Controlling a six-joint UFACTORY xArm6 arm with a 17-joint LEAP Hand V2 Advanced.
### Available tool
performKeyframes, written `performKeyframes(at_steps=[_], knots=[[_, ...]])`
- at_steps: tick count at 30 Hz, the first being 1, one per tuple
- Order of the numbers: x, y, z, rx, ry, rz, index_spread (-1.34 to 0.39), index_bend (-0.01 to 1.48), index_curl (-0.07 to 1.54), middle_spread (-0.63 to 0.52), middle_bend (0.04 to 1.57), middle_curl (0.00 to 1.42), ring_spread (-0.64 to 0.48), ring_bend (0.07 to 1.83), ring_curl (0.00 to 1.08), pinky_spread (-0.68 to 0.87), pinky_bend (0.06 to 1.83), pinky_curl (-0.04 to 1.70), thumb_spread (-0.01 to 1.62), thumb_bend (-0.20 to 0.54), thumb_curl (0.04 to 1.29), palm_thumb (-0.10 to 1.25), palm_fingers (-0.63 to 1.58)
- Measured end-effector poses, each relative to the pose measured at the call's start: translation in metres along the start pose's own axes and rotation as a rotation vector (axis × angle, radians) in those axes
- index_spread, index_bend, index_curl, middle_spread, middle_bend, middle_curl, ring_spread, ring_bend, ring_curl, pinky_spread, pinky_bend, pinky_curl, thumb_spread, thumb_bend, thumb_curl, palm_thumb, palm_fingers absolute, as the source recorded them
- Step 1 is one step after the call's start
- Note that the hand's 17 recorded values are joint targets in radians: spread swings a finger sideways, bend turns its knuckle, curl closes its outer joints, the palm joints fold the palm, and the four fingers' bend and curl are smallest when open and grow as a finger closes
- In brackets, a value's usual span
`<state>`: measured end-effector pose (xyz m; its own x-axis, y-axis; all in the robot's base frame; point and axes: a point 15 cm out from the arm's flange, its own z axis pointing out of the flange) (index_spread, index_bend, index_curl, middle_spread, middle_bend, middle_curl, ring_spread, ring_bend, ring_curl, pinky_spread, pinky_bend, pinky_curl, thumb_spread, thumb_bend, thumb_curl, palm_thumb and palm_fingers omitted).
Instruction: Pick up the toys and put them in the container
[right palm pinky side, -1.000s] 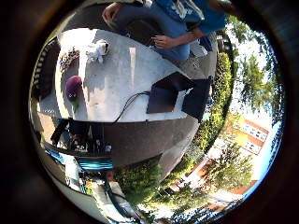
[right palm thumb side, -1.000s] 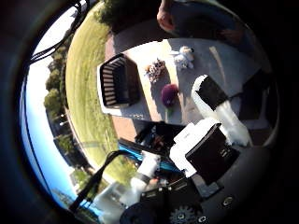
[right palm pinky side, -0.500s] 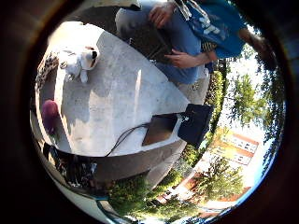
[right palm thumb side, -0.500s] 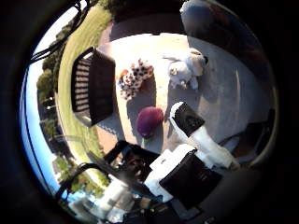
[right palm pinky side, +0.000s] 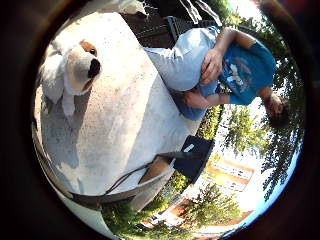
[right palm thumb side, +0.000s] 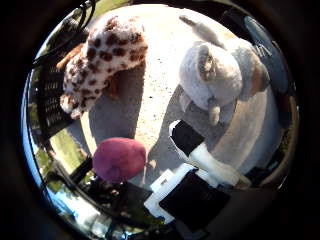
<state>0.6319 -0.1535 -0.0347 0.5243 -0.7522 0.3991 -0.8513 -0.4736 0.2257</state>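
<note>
**Thumb-side palm view: hand lowered over the toys, nothing grasped yet**

Thumb-side palm view now shows the toys far larger than half a second ago. Since this camera rides on the palm, the change is read as the hand descending toward the table (right palm pinky side: 125, 135), not as any movement of the toys.

1. Table: a pale, speckled top in sunlight. A person sits past its far edge and touches none of the toys.
2. Container (right palm thumb side: 47, 102): a dark slatted basket at the table's edge, just beside the spotted toy and partly hidden behind it. Nothing can be seen inside it.
3. Grey and white dog toy (right palm thumb side: 220, 82): lies on the table top, closest to the extended finger. The little-finger-side view shows its brown ear and black nose.
4. Spotted toy (right palm thumb side: 102, 57): cream with brown patches, lies on the table between the dog toy and the container.
5. Purple toy (right palm thumb side: 119, 159): a small rounded item near the table's near edge, apart from the other two.
6. Hand (right palm thumb side: 200, 165): one white and black finger reaches straight out toward the dog toy, stopping short of it. The fingers are released and enclose nothing.

Assessment: the approach is nearly complete. All three toys remain on the table, so no transfer has been made.
</note>
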Motion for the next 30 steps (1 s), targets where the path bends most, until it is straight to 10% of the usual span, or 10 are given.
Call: performKeyframes(at_steps=[17, 22, 30], knots=[[0.006, 0.015, 0.033, -0.07, 0.12, -0.066, -0.17, 0.2, 0.27, -0.08, 0.27, 0.35, 0.29, 0.62, 0.36, 0.51, 0.55, 0.2, 1.03, -0.034, 0.3, 0.43, 0.85], [-0.001, 0.013, 0.035, -0.078, 0.121, -0.097, -0.35, 0.44, 0.36, -0.09, 0.61, 0.47, 0.19, 0.73, 0.42, 0.5, 0.71, 0.25, 1.06, -0.011, 0.32, 0.5, 1.45], [-0.001, 0.011, 0.028, -0.084, 0.126, -0.148, -0.57, 0.46, 0.46, -0.15, 1.07, 0.72, 0.04, 1.25, 0.63, 0.39, 1.16, 0.46, 1.05, 0.034, 0.43, 0.79, 1.11]])
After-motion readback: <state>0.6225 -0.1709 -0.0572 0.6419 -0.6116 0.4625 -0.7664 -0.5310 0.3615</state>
